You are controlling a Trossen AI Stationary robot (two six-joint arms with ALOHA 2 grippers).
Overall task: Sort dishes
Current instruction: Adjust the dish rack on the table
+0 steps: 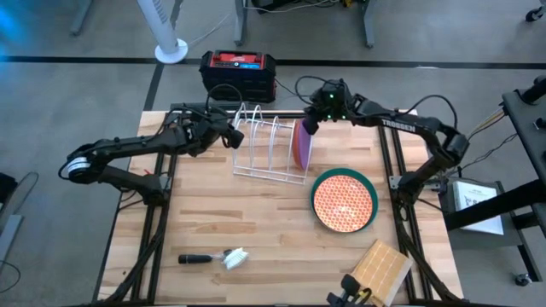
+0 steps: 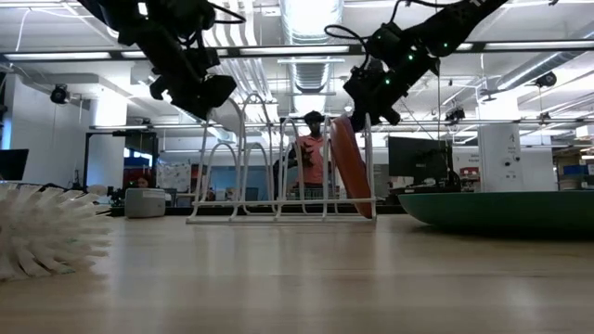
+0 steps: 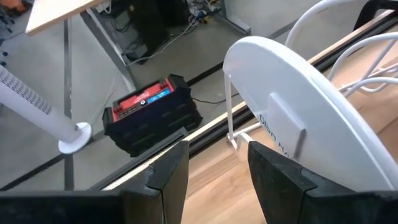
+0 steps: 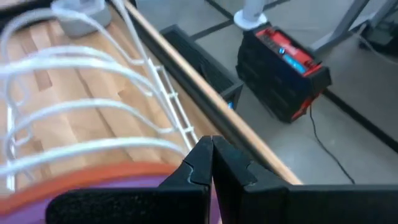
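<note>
Plates are the matter here, and they sit in two places. One orange plate (image 1: 345,203) lies flat inside the larger teal-green plate (image 1: 370,189) on the worktop (image 1: 256,222), in front of the rack and toward the right arm's side. Two more plates, a purple plate (image 1: 302,145) and an orange-rimmed plate (image 2: 351,167), stand on edge in the white wire rack (image 1: 269,149), at its right end, leaning a little. Their flat faces look along the rack, so their long axis runs upright and front to back.

The right pincer (image 1: 310,125) is just above the rear top edge of these standing plates, with its fingers pressed fully together and holding nothing that I can see. I judge it has placed them, or is steadying them.

The left pincer (image 1: 230,135) hovers at the opposite, left end of the rack, half open. In its wrist view a white disc-shaped thing (image 3: 298,118) is just beyond its fingers (image 3: 171,174), but it is not gripped.

The stacked pair on the worktop is nearer to the right arm, so that arm seems better placed for the next pick.
</note>
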